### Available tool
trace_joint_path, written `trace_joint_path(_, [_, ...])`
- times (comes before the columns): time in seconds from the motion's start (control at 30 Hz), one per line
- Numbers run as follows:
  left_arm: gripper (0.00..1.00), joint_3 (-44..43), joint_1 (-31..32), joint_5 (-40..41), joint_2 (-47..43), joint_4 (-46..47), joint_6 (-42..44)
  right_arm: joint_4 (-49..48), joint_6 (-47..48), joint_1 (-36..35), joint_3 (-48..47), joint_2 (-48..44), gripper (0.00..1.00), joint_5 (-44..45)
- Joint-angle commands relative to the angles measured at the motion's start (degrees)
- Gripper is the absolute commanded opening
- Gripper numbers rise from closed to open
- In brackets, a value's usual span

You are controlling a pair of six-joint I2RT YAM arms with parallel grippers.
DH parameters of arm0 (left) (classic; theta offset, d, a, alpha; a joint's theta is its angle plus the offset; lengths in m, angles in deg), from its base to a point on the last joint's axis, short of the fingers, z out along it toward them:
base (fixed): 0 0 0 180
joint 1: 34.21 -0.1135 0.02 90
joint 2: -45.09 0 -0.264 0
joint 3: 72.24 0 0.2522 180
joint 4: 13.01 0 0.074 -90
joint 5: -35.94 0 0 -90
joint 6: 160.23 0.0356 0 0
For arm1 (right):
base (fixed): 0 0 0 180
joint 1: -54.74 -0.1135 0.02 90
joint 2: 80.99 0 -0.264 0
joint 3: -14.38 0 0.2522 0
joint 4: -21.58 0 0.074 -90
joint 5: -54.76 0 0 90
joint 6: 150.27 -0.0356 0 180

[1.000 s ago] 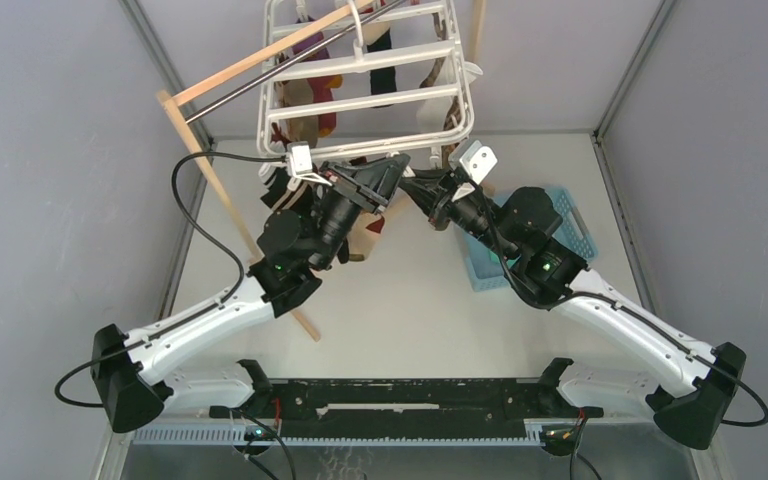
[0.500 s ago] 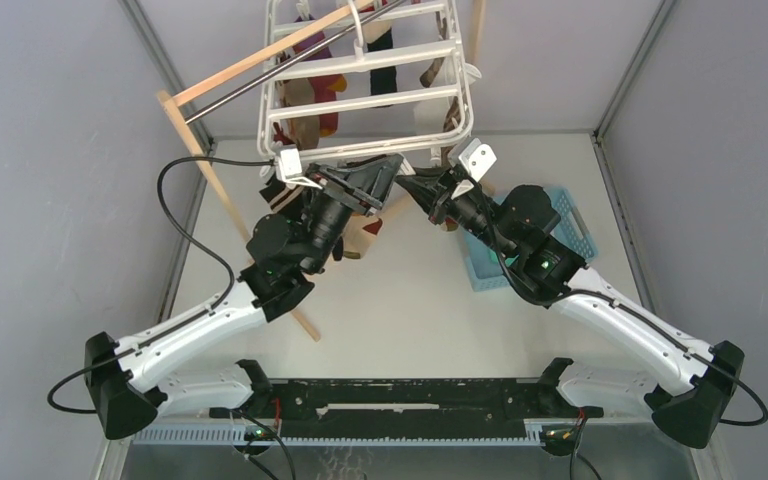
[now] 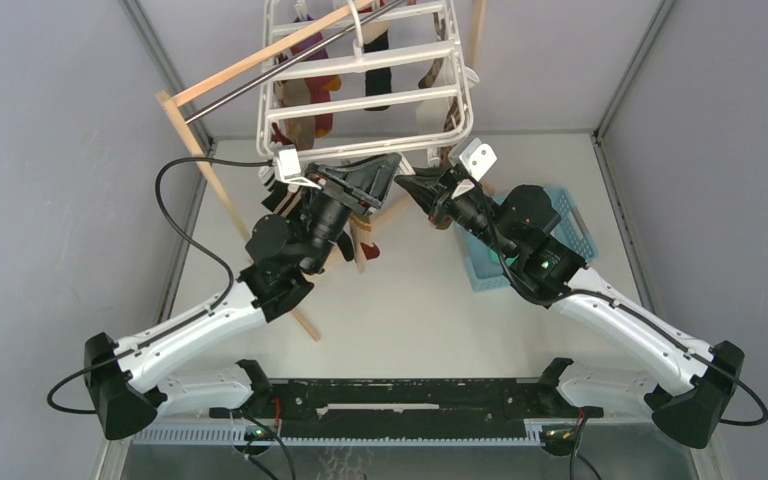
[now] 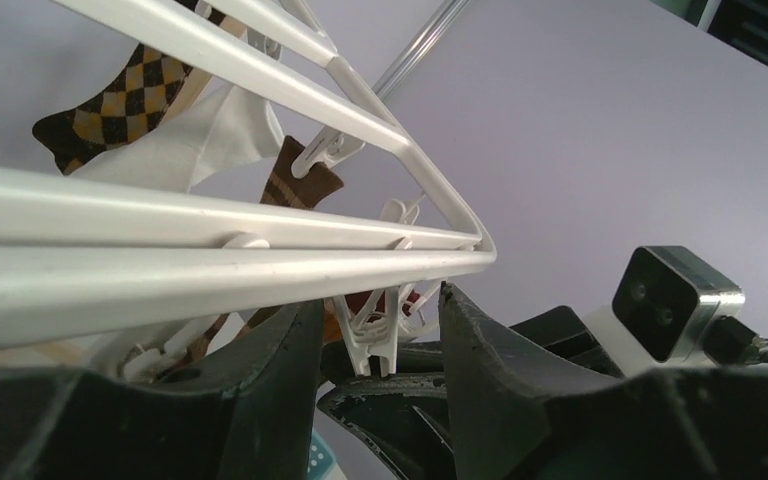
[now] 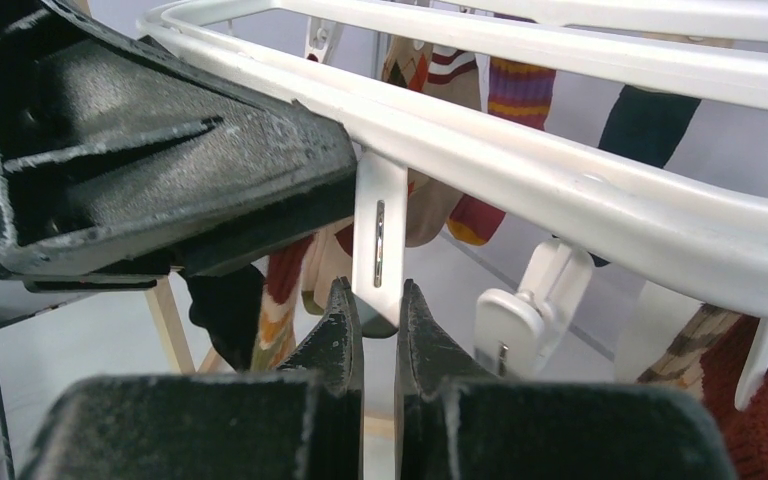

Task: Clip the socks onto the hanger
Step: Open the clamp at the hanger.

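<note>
The white hanger [image 3: 410, 97] hangs at the back with several socks clipped under it. Both grippers meet under its near edge. My right gripper [image 3: 407, 185] is shut on a white clip [image 5: 380, 230] that dangles from the front bar [image 5: 560, 180]; its tips [image 5: 380, 295] pinch the clip's lower end. My left gripper [image 3: 390, 167] is open, its fingers [image 4: 380, 310] standing either side of the same clip [image 4: 387, 335] with gaps on both sides. A brown and orange patterned sock [image 3: 362, 240] hangs below the left gripper [image 5: 278, 290]; what holds it is hidden. The mint-green sock is out of view.
A wooden pole stand [image 3: 230, 205] leans at the left, its pole [image 3: 260, 62] crossing the hanger. A blue basket [image 3: 565, 225] sits under the right arm. Brown argyle socks [image 4: 110, 100] and neighbouring clips [image 5: 520, 310] hang close by.
The left arm has shifted a little to the left. The patterned sock below it now hangs lower and longer. The right gripper has stayed at the clip.
</note>
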Motion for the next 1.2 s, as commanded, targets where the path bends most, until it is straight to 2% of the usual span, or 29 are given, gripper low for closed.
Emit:
trace_joint_path(0.0, [0.49, -1.13, -0.23, -1.75, 0.83, 0.73, 0.45, -2.36, -0.56, 0.31, -2.47, -0.01, 0.00, -0.01])
trace_joint_path(0.2, [0.48, -1.34, -0.28, -1.09, 1.07, 0.36, 0.35, -2.10, -0.71, 0.23, -2.47, -0.34, 0.00, -0.40])
trace_joint_path(0.4, [0.36, -1.34, -0.26, -0.14, 0.72, 0.35, -0.07, -1.58, -0.78, 0.17, -2.41, -0.54, 0.00, -0.62])
trace_joint_path(0.5, [0.28, -1.38, -0.28, -0.13, 0.87, 0.37, -0.17, -1.91, -0.70, 0.08, -2.13, -0.57, 0.00, -0.79])
trace_joint_path(0.67, [0.01, -1.43, -0.31, -0.31, 0.96, 0.22, 0.14, -1.92, -0.65, 0.05, -2.12, -0.40, 0.00, -0.73])
trace_joint_path(0.97, [0.00, -1.01, -0.37, -0.48, 0.55, 0.04, 0.66, -1.92, -0.19, 0.00, -2.14, -0.16, 0.00, -0.37])
trace_joint_path(1.0, [0.00, -0.81, -0.35, -0.36, 0.40, 0.12, 0.63, -1.92, -0.22, 0.00, -2.13, -0.10, 0.03, -0.06])
trace_joint_path(1.1, [0.00, -0.39, -0.45, -0.11, 0.04, 0.35, 0.62, -0.95, -0.32, 0.11, -2.10, -0.29, 0.33, 1.94])
trace_joint_path(1.17, [0.00, -0.27, -0.58, -0.20, -0.16, 0.35, 0.49, -0.06, -0.05, 0.28, -1.27, -0.99, 0.46, 3.23])
